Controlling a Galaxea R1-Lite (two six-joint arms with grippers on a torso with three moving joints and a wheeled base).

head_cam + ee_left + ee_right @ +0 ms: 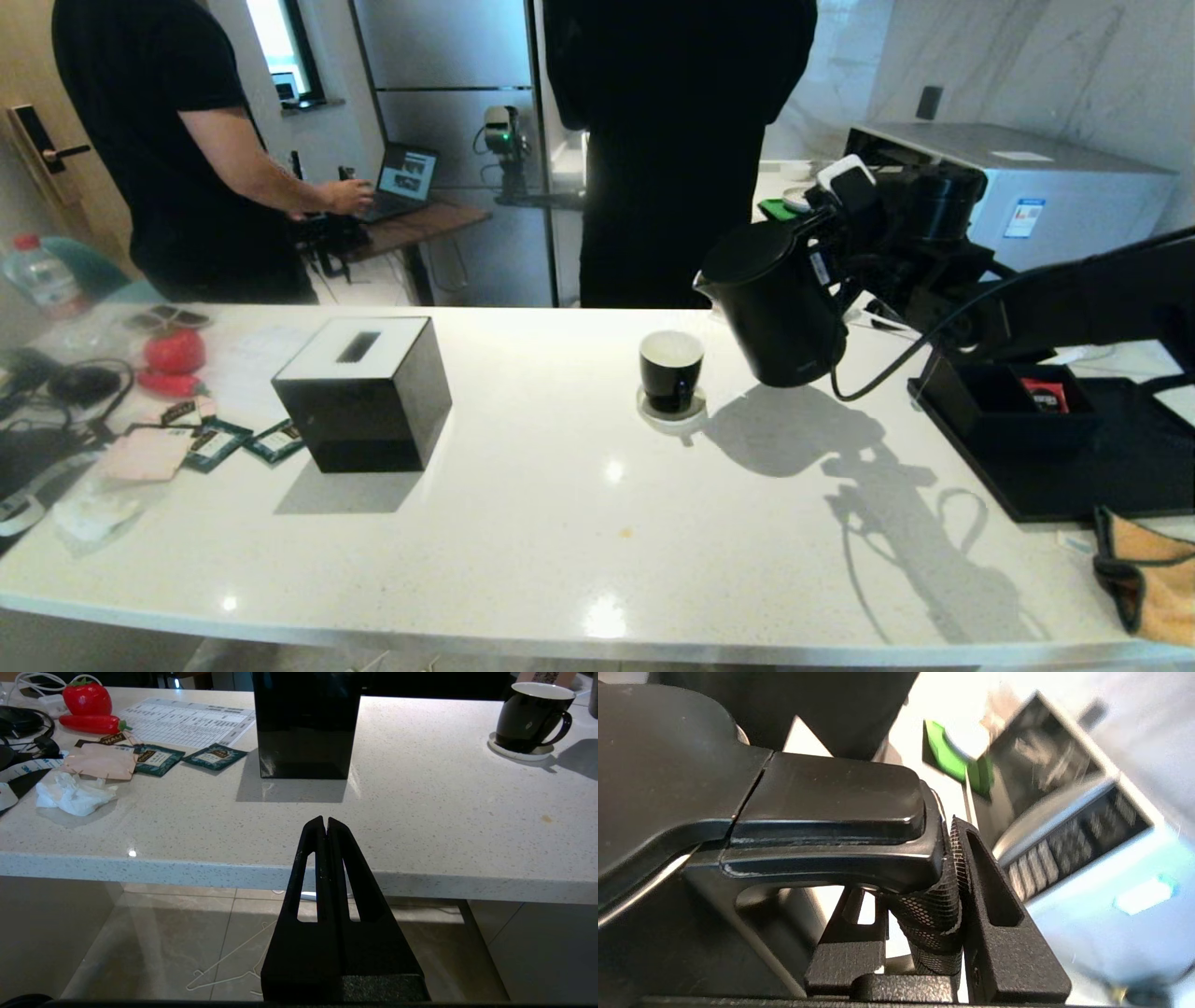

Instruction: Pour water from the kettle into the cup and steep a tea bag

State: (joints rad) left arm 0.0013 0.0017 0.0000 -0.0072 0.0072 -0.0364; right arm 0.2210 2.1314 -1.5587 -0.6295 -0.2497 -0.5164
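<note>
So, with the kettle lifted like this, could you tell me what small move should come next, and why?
Probably carry the matte black electric kettle a little further toward the glossy black mug, then tip more. The right pincer grips its handle and it hangs tilted above the white speckled counter, but the spout looks just short of the mug's rim, and no water shows.

Kitchen, probably domestic: speckled white stone counter, tall steel refrigerator, marble-look wall, countertop appliance behind.
</note>
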